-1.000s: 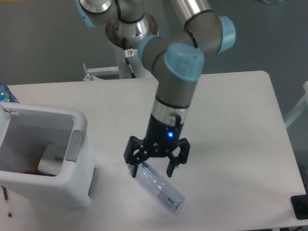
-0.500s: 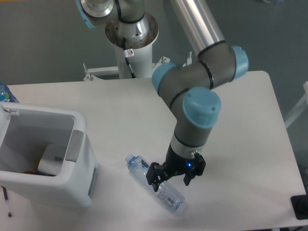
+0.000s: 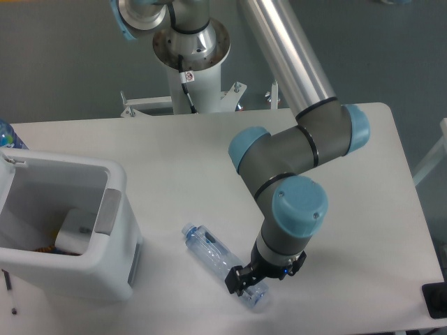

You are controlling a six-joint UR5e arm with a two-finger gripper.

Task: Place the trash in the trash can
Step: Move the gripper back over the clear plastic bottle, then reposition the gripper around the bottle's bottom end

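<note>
The clear plastic bottle (image 3: 211, 250) lies on the white table, blue cap toward the upper left, base toward the lower right. My gripper (image 3: 263, 277) is well above the bottle's lower right half, jaws open; one finger (image 3: 235, 278) shows over the bottle, the other off to its right. The white trash can (image 3: 116, 183) stands at the left. The white paper packet (image 3: 74, 234) lies inside it.
Part of another blue-topped bottle (image 3: 8, 136) shows at the far left edge behind the can. The arm's base (image 3: 190, 49) stands behind the table. A black object (image 3: 436, 300) sits at the lower right corner.
My gripper has moved right and down along the bottle, from near its cap to its lower right half, and has dropped closer to the table. The bottle has not moved.
</note>
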